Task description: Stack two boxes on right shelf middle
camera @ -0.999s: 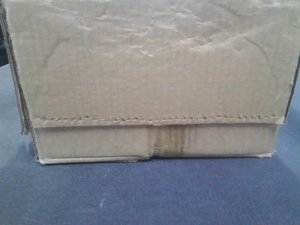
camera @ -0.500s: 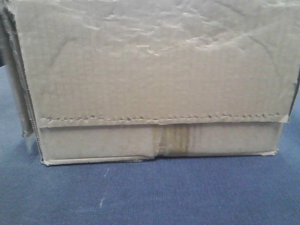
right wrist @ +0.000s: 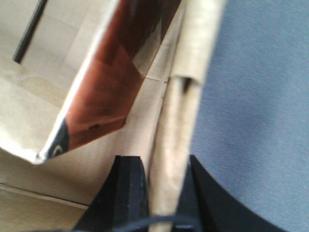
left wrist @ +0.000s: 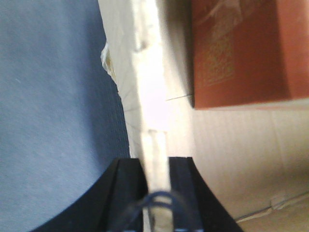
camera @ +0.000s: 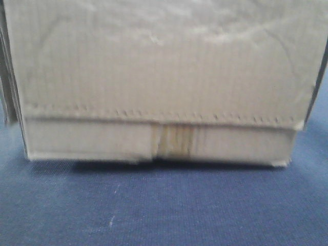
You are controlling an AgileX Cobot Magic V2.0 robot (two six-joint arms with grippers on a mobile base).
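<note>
One brown cardboard box point(camera: 164, 66) fills the front view, with a serrated tape edge and a stained centre seam low on its face. A dark shadow runs under its bottom edge above the blue cloth point(camera: 164, 210). My left gripper point(left wrist: 155, 163) is shut on the box's thin side wall point(left wrist: 150, 96), one black finger point(left wrist: 126, 181) outside and one inside. My right gripper point(right wrist: 164, 164) is shut on the opposite wall point(right wrist: 190, 63) in the same way. The right shelf is not in view.
A red-orange box sits inside the open box, also seen as a slanted red item point(right wrist: 116, 77) in the right wrist view. Blue cloth point(left wrist: 53, 96) lies outside the box on both sides point(right wrist: 260, 96).
The box has shifted up and slightly left in the front view and is now blurred. A darker shadow shows beneath its bottom edge.
</note>
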